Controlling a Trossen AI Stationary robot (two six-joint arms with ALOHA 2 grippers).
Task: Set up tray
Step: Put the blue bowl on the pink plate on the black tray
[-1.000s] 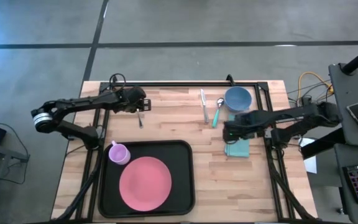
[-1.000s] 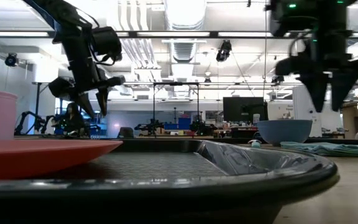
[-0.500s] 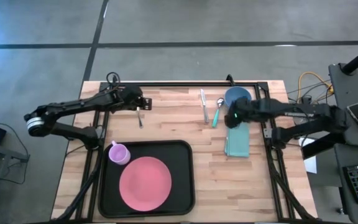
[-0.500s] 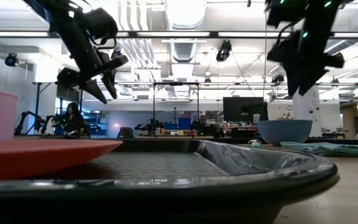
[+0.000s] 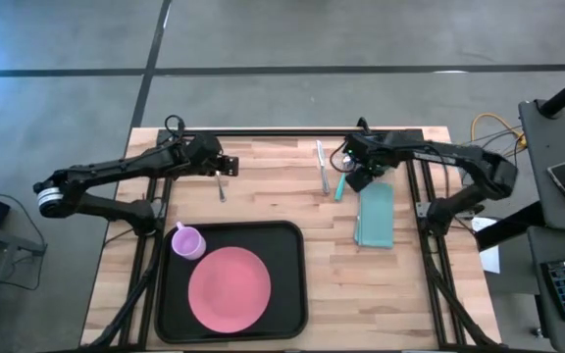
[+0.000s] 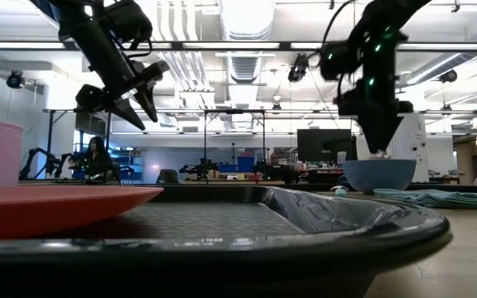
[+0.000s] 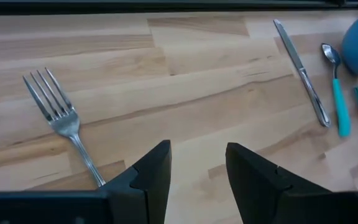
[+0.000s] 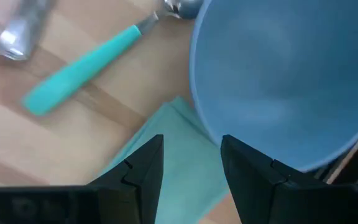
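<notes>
Wooden table (image 5: 263, 196) seen from above — black tray (image 5: 287, 279) at its near edge holds a pink plate (image 5: 229, 287) and cup (image 5: 186, 241). Left gripper (image 7: 194, 165), fingers parted, hovers by a fork (image 7: 64, 127); right gripper (image 8: 188, 158), fingers parted, above a blue bowl (image 8: 278, 81)

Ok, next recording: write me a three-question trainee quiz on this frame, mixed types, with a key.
1. True or false: the pink plate lies on the tray.
2. Which item is the right hand over? A) fork B) blue bowl C) purple cup
3. Fill in: the fork lies on the bare ____, below the left hand.

Key:
1. True; the purple cup is on the tray as well.
2. B; the right wrist view shows the blue bowl just past its open fingers.
3. Table.
</notes>
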